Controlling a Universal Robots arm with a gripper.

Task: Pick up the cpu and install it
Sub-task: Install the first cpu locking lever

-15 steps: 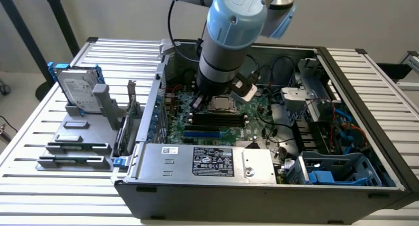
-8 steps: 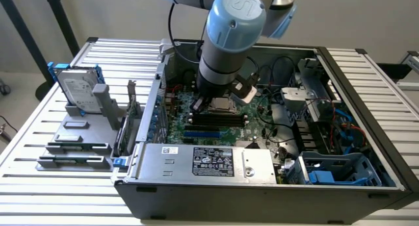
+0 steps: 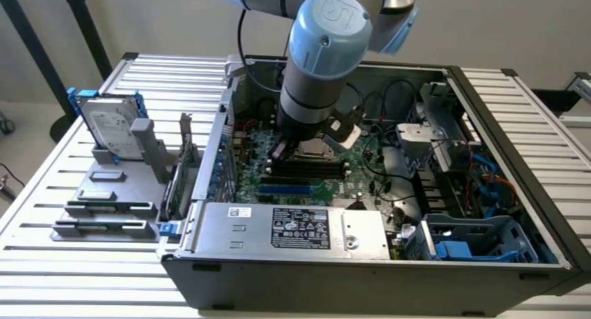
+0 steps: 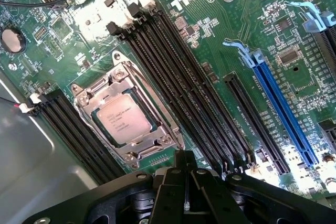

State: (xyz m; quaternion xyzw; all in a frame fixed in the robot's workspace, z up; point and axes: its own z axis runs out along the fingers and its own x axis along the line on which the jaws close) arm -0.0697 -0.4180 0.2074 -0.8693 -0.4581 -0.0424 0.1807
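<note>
The cpu, a small square chip with a shiny silver top, lies flat in the metal-framed socket on the green motherboard. My gripper hangs just above the board beside the socket. Its black fingers are shut together with nothing between them, and it is apart from the chip. In the exterior view the arm reaches down into the open computer case, and the gripper is low over the motherboard's middle, next to the socket.
Black memory slots run beside the socket and a blue expansion slot lies further off. A silver power supply fills the case's front. Cables and a drive cage crowd the exterior view's right. A hard drive with blue bracket and grey blocks stand outside.
</note>
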